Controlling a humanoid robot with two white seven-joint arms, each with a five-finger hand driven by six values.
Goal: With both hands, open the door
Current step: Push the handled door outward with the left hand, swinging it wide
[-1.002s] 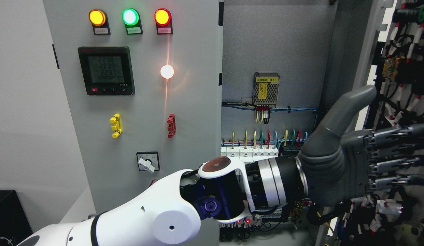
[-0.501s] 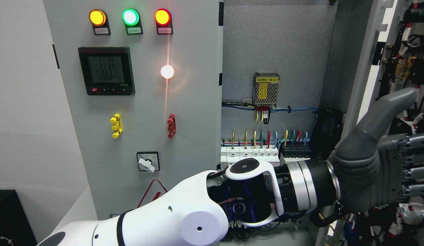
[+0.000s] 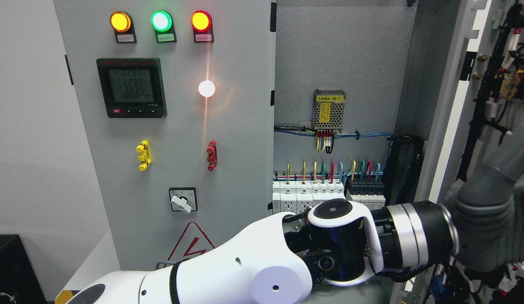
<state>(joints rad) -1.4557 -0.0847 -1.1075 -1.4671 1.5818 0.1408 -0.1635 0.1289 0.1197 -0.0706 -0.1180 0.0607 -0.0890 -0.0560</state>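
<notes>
At the left stands the closed panel (image 3: 169,126), its meter (image 3: 131,87) lit and its lamps (image 3: 160,21) glowing. Right of it the cabinet (image 3: 342,63) lies open, breakers (image 3: 325,192) low inside. The left arm (image 3: 253,266) reaches across from the lower left. The left hand (image 3: 494,219) is pressed at the right door (image 3: 452,105), swung wide at the far right; its fingers run off-frame, so I cannot tell its grip. Risk: the hand could snag the door's wiring (image 3: 498,76) if it slides inward.

Head cam, single view: faces cabinet (image 3: 169,126) front, close, level w/ panel.
</notes>
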